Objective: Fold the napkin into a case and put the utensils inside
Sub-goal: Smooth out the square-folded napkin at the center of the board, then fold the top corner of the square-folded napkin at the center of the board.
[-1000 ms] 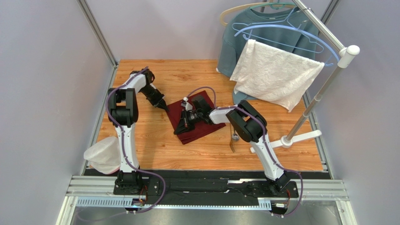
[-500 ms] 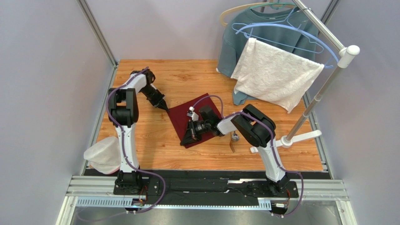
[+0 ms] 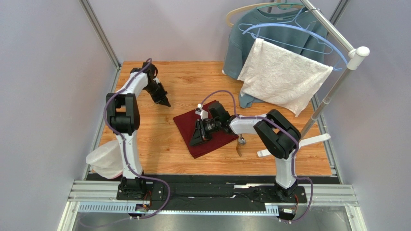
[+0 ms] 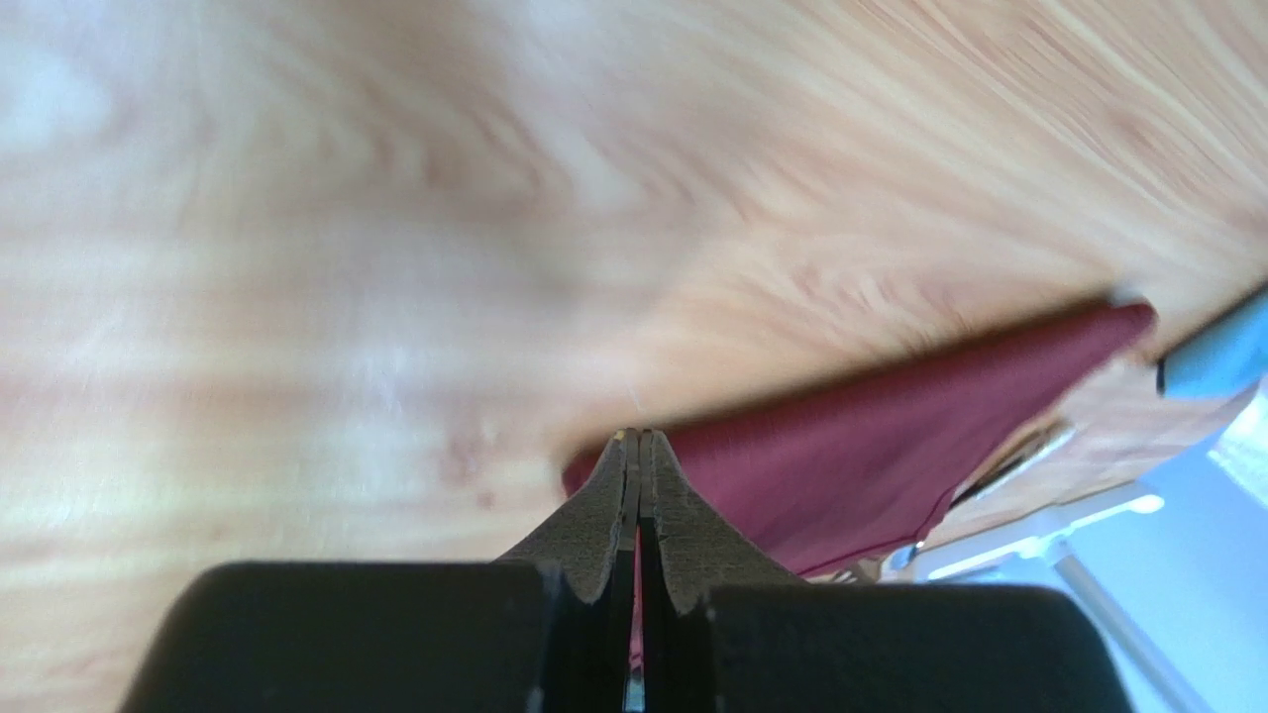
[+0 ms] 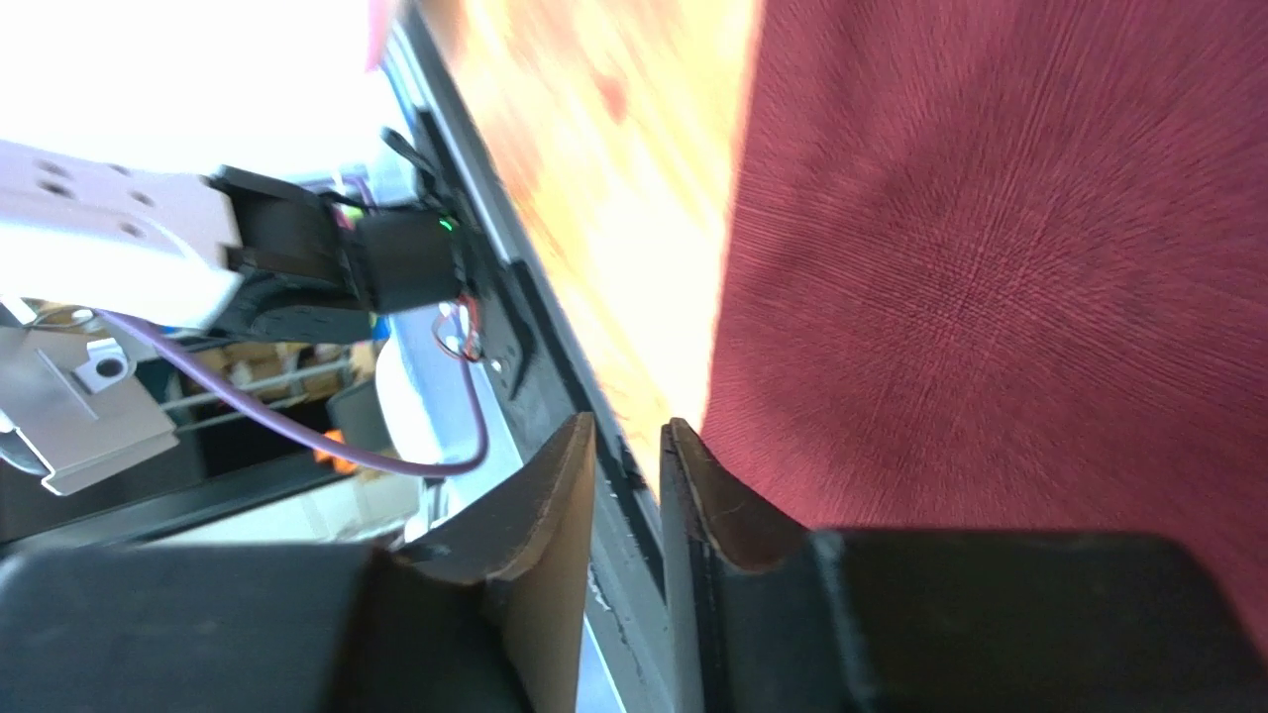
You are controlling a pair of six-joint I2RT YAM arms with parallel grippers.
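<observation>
The dark red soft cloth napkin point(image 3: 185, 124) is lying flat and skewed on the wooden table point(image 3: 193, 77), while the shiny silver metal spoon point(image 3: 241, 140) and the slim golden-brown fork-like piece point(image 3: 238, 152) are resting just off its right edge

I am drawing my left hand point(image 3: 165, 102) back from the napkin's point(image 3: 185, 122) left corner, toward the far left corner of the table point(image 3: 193, 77). My right hand point(image 3: 196, 141) is lifting off the napkin and moving back to the right, and its fingers are parting a little after being closed. My right elbow point(image 3: 277, 137) is swinging out toward the right edge. The napkin has shifted from where it was a second ago, reaching closer to the near edge.
</observation>
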